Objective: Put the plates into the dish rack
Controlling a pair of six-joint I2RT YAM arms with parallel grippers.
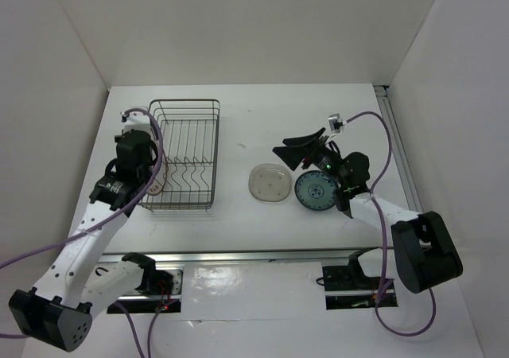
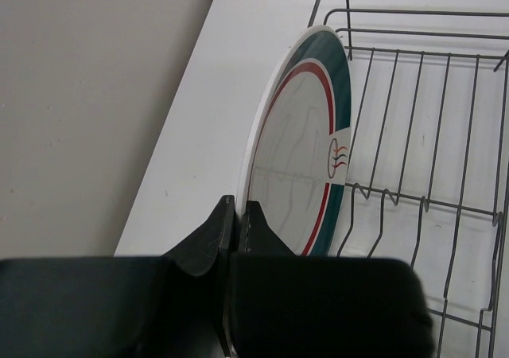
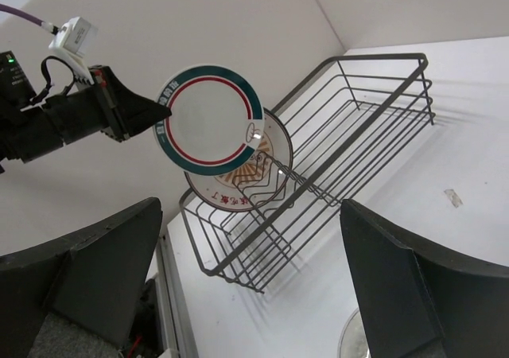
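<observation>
My left gripper (image 2: 238, 215) is shut on the near, upper rim of a white plate with a dark teal rim band (image 2: 306, 147). It holds that plate upright over the near left end of the dish rack (image 1: 184, 155). In the right wrist view this plate (image 3: 208, 119) hangs just above a white plate with an orange sunburst (image 3: 253, 179), which stands on edge in the dish rack (image 3: 350, 127). A translucent pale grey plate (image 1: 268, 183) and a teal-blue patterned plate (image 1: 316, 191) lie flat on the table. My right gripper (image 1: 298, 153) stands wide open and holds nothing, above and between those two.
White walls enclose the table on the left, back and right. A metal rail (image 1: 398, 147) runs along the right edge. The left arm's purple cable (image 1: 161, 147) drapes along the rack's left side.
</observation>
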